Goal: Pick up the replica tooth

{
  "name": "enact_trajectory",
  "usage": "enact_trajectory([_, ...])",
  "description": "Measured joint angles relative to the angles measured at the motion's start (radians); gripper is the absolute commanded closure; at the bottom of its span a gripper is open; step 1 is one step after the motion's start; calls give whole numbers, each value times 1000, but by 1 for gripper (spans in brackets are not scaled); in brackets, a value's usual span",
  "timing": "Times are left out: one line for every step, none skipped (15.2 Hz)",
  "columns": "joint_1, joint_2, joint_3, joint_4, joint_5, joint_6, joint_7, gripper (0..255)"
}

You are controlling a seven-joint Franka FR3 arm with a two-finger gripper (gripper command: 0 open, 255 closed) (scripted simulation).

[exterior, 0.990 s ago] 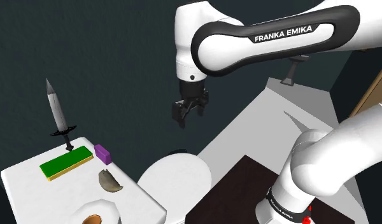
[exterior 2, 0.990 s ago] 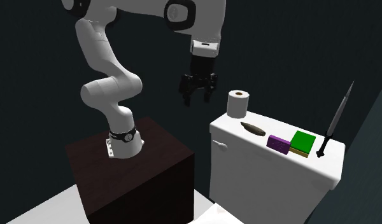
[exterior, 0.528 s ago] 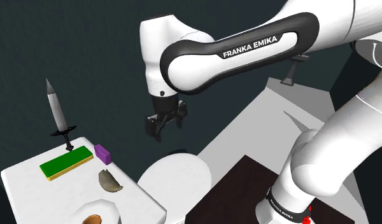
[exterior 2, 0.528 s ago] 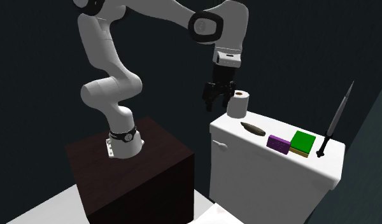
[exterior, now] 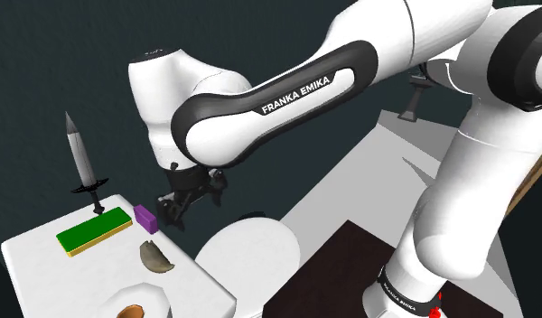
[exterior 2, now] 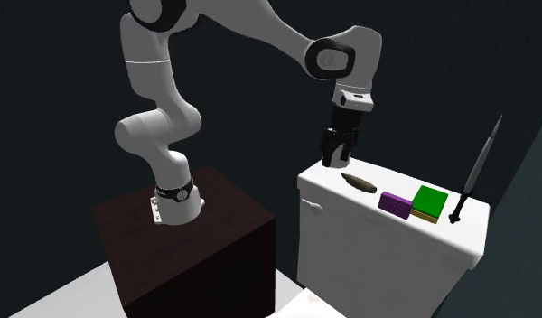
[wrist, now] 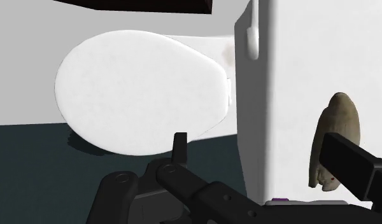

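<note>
The replica tooth (exterior: 154,257), a dull grey-brown, curved wedge tapering to a point, lies flat on the smooth white tank top (exterior: 43,264). It sits close below the claw (exterior: 174,206) and does not touch it. The black claw hangs released, its blocky fingers (wrist: 352,170) spread wide, with nothing between them. Just beyond the claw sit a glossy purple block (exterior: 146,218) and a flat green pad (exterior: 95,230).

Walls (exterior: 107,54): dark teal, plain, dim.
Floor (exterior 2: 52,298): pale grey, smooth.
Toilet tank (exterior 2: 387,248): white, flat-topped, set against the wall.
Toilet lid (wrist: 139,89): white, oval, closed, just before the tank.
Light: low, with soft shadows.
</note>
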Motion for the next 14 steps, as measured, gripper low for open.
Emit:
enact_trajectory([11, 48, 7, 38, -29, -2, 29, 0])
enact_trajectory([24, 91, 13, 75, -53, -9, 57, 0])
enact_trajectory([40, 129, 18, 100, -76, -8, 86, 0])
enact_trajectory([55, 166, 20, 128, -99, -9, 109, 0])
enact_trajectory([76, 218, 19, 174, -128, -18, 136, 0])
enact_trajectory([98, 270, 15, 222, -158, -26, 160, 0])
enact_trajectory([119, 311, 12, 259, -179, -34, 180, 0])
enact_trajectory([141, 354, 7, 302, -201, -43, 197, 0])
enact_trajectory([150, 371, 4, 311, -211, -39, 207, 0])
enact_trajectory([156, 385, 1, 316, -219, -33, 214, 0])
enact_trajectory([161, 395, -1, 316, -225, -26, 220, 0])
enact_trajectory([164, 404, -4, 316, -231, -19, 223, 0])
enact_trajectory([166, 414, -7, 316, -237, -10, 227, 0])
enact_trajectory([169, 422, -10, 315, -242, -3, 232, 0])
